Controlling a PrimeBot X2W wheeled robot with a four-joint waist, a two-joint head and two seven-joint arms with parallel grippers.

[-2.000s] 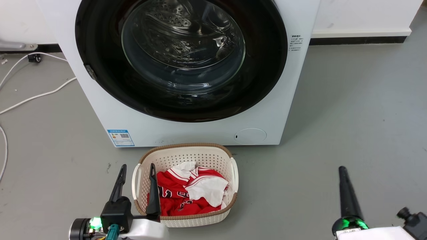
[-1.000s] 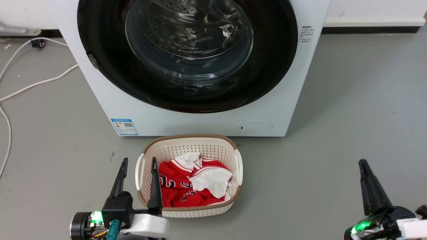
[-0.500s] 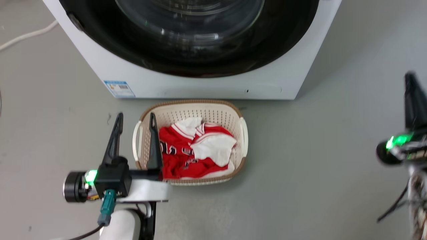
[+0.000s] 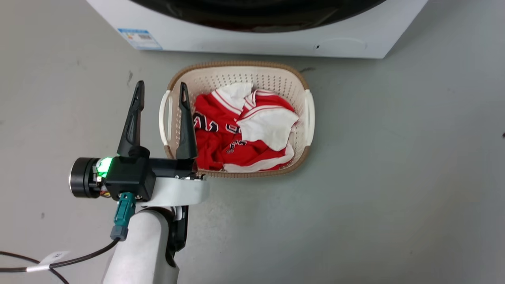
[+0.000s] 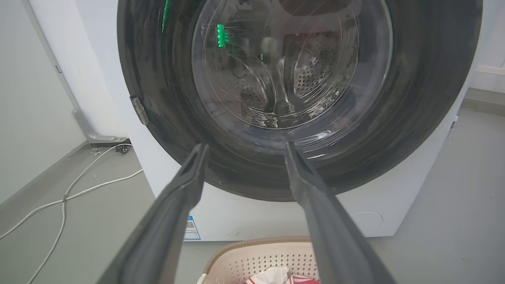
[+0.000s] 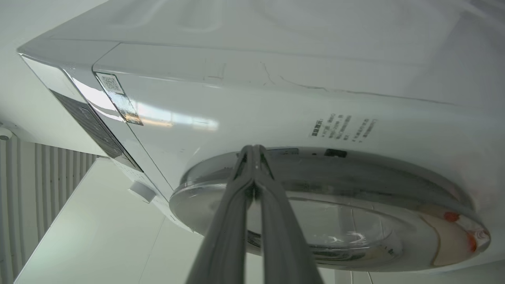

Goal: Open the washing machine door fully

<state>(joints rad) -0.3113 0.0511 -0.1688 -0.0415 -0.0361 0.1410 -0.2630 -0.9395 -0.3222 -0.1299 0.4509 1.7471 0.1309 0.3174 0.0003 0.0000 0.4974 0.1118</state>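
Left gripper (image 4: pixel 161 87) hangs spread wide, nothing between its two fingers, one finger over the left rim of the single basket (image 4: pixel 311 114). Right gripper (image 6: pixel 252 149) is pinched closed on nothing, tips up by the edge of the washing machine door (image 6: pixel 355 177); touching or not, I cannot tell. That door sits flush on the machine (image 5: pixel 244 221). The basket just in front holds red-and-white clothes (image 4: pixel 236 138). Open grey floor (image 4: pixel 394 177) lies to the right, and two runs of white cable (image 5: pixel 63 197) trail off left.
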